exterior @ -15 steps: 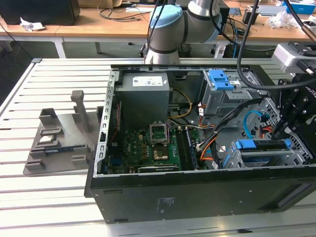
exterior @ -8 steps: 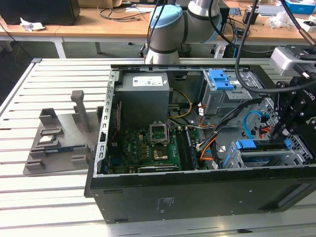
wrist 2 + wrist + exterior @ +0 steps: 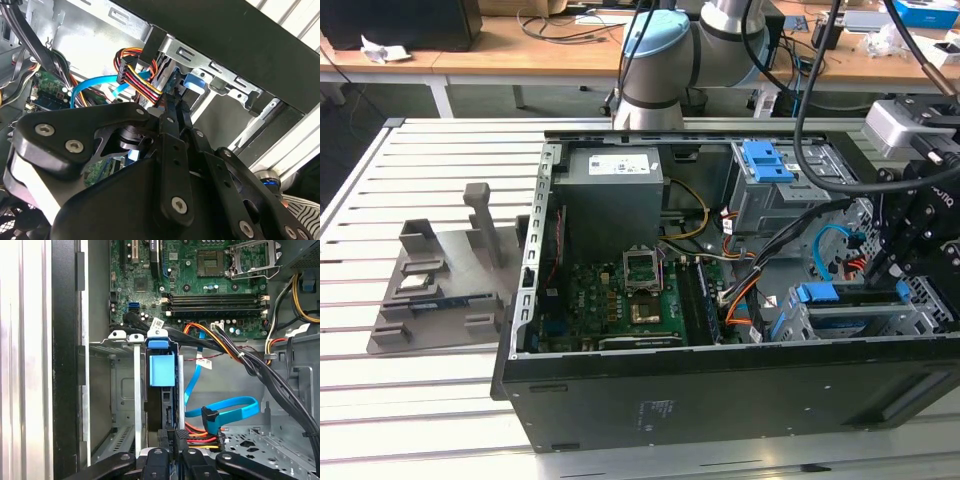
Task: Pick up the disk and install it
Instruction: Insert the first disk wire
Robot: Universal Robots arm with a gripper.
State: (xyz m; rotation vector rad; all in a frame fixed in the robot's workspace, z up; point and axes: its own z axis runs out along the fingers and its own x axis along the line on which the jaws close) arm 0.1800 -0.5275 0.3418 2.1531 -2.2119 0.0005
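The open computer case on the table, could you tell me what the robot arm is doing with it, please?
The arm's black tool is down inside the open black computer case, at the metal drive cage on the exterior view's right. The silver-grey disk with blue plastic rails stands edge-on in a cage slot, directly ahead of the tool in the first wrist view. Coloured power wires hang beside it.

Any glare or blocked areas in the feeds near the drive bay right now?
First wrist view: white glare washes the table slats beside the case; the disk in its bay is evenly lit. Second wrist view: the pincer body covers the foreground. Exterior view: even light.
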